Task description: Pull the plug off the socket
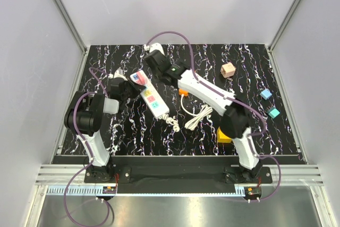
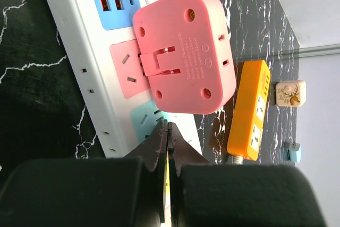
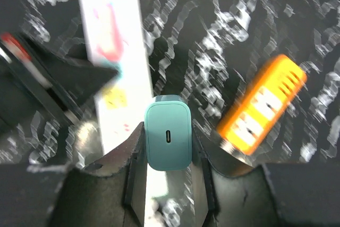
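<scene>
Small teal plug (image 3: 167, 142) clamped at both flanks by the right gripper (image 3: 167, 128), port face turned toward the wrist lens. Beneath it, in blur, the long white socket (image 3: 133, 78) lying at a slant on the black marbled table (image 3: 212, 35), with an orange power strip (image 3: 260, 112) off to one side, well apart. Prongs hidden; probably already clear of the outlet, judging by the blurred surface showing underneath, though impossible to confirm.

Left gripper (image 2: 167, 128) pinched shut, nothing visible between the tips, pointed down at the socket's teal outlet and apparently pinning it flat. Just beyond those tips, a pink adapter (image 2: 183, 51) sitting at the pink outlet.

Likely a light, rigid plastic block with smooth, somewhat slippery sides; best taken as here, squarely across the two broad flanks and low on the body. Prongs stiff and gripped by friction alone, so better drawn straight out than rocked sideways. Socket itself light enough to rise along with the plug, hence worth holding down beside the outlet. No fragile parts in sight, apart from the prongs if levered.
</scene>
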Robot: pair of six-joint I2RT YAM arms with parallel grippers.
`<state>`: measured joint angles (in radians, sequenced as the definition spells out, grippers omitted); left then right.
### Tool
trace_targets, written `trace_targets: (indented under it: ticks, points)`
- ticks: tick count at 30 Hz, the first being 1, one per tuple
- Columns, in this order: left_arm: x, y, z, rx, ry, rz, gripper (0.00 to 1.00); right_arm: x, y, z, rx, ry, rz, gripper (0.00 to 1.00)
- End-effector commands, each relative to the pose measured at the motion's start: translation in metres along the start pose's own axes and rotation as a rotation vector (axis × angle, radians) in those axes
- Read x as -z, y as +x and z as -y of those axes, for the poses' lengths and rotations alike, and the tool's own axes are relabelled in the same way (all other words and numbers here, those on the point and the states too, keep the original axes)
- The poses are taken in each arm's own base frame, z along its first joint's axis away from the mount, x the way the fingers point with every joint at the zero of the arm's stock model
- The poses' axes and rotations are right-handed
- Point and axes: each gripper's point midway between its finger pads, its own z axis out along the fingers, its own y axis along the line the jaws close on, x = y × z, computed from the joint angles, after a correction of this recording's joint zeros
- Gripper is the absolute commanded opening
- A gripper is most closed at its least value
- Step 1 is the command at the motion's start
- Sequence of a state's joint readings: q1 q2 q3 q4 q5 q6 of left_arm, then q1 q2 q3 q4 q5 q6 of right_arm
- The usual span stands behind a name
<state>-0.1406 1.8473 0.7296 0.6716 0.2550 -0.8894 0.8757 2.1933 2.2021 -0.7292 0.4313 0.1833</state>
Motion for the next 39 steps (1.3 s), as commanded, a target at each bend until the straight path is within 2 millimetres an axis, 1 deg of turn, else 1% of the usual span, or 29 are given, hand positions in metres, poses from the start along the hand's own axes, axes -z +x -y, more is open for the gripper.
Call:
trace_targets:
  ticks: [1,2,3,5,6,7,8,9,10,11,12,13,14,15,16,17,19,20,22,23,24,25,27,30,31,34,35,37,39]
  points:
    - [0.009,0.032,-0.036,0.014,-0.092,-0.098,0.0,0.053,-0.032,0.049,-0.074,0.084,0.131,0.0]
    - [0.009,0.032,-0.035,0.013,-0.087,-0.098,0.0,0.055,-0.024,0.059,-0.078,0.105,0.123,0.0]
    - [0.01,0.032,-0.034,0.013,-0.084,-0.097,0.0,0.058,-0.005,0.085,-0.088,0.141,0.096,0.0]
    - [0.01,0.032,-0.032,0.01,-0.071,-0.096,0.0,0.061,0.016,0.114,-0.124,0.189,0.06,0.0]
    - [0.01,0.032,-0.033,0.01,-0.069,-0.097,0.0,0.07,0.038,0.132,-0.131,0.219,0.029,0.0]
    - [0.01,0.032,-0.032,0.008,-0.066,-0.099,0.0,0.074,0.049,0.156,-0.165,0.262,0.012,0.0]
    - [0.011,0.033,-0.031,0.006,-0.062,-0.101,0.0,0.074,0.081,0.173,-0.156,0.317,-0.041,0.0]
    - [0.011,0.032,-0.03,0.006,-0.057,-0.099,0.0,0.094,0.081,0.189,-0.192,0.348,-0.01,0.0]
    - [0.011,0.032,-0.03,0.005,-0.053,-0.098,0.0,0.101,0.093,0.213,-0.219,0.408,-0.017,0.0]
    - [0.012,0.033,-0.029,0.004,-0.051,-0.099,0.0,0.106,0.122,0.232,-0.213,0.479,-0.058,0.0]
    - [0.012,0.033,-0.03,0.003,-0.05,-0.097,0.0,0.125,0.124,0.248,-0.252,0.516,-0.025,0.0]
    - [0.012,0.033,-0.029,0.003,-0.045,-0.097,0.0,0.137,0.136,0.278,-0.283,0.613,-0.029,0.0]
    - [0.012,0.034,-0.029,0.004,-0.044,-0.1,0.0,0.151,0.156,0.295,-0.297,0.674,-0.041,0.0]
    - [0.013,0.034,-0.029,0.006,-0.042,-0.098,0.0,0.159,0.168,0.31,-0.309,0.735,-0.051,0.0]
    - [0.012,0.034,-0.029,0.004,-0.041,-0.097,0.0,0.174,0.177,0.33,-0.319,0.859,-0.042,0.0]
    - [0.013,0.037,-0.03,0.01,-0.039,-0.106,0.0,0.182,0.194,0.342,-0.333,0.931,-0.061,0.0]
    - [0.013,0.037,-0.029,0.009,-0.033,-0.102,0.0,0.191,0.201,0.353,-0.376,0.999,-0.05,0.0]
    - [0.014,0.037,-0.029,0.009,-0.033,-0.102,0.0,0.197,0.212,0.362,-0.414,1.025,-0.095,0.0]
    - [0.014,0.039,-0.031,0.008,-0.036,-0.103,0.0,0.188,0.228,0.367,-0.527,1.019,-0.143,0.0]
    - [0.015,0.04,-0.03,0.008,-0.028,-0.11,0.0,0.189,0.234,0.372,-0.558,1.037,-0.165,0.0]
    - [0.014,0.041,-0.029,0.009,-0.02,-0.113,0.0,0.192,0.246,0.385,-0.62,1.085,-0.178,0.0]
    - [0.015,0.042,-0.028,0.008,-0.016,-0.116,0.0,0.194,0.251,0.389,-0.64,1.099,-0.188,0.0]
    - [0.015,0.042,-0.027,0.009,-0.01,-0.117,0.0,0.206,0.266,0.404,-0.712,1.183,-0.185,0.0]
    - [0.013,0.043,-0.026,0.014,0.004,-0.125,0.0,0.224,0.288,0.417,-0.794,1.279,-0.183,0.0]
    - [0.013,0.043,-0.025,0.018,0.009,-0.127,0.0,0.233,0.303,0.427,-0.86,1.313,-0.202,0.0]
    - [0.012,0.044,-0.025,0.023,0.015,-0.134,0.0,0.248,0.326,0.446,-0.931,1.394,-0.234,0.0]
    - [0.013,0.045,-0.026,0.027,0.018,-0.133,0.0,0.244,0.334,0.45,-0.92,1.399,-0.272,0.0]
    - [0.014,0.046,-0.027,0.034,0.022,-0.137,0.0,0.242,0.341,0.456,-0.913,1.427,-0.304,0.0]
    - [0.014,0.044,-0.026,0.04,0.03,-0.133,0.0,0.236,0.349,0.457,-0.91,1.438,-0.357,0.0]
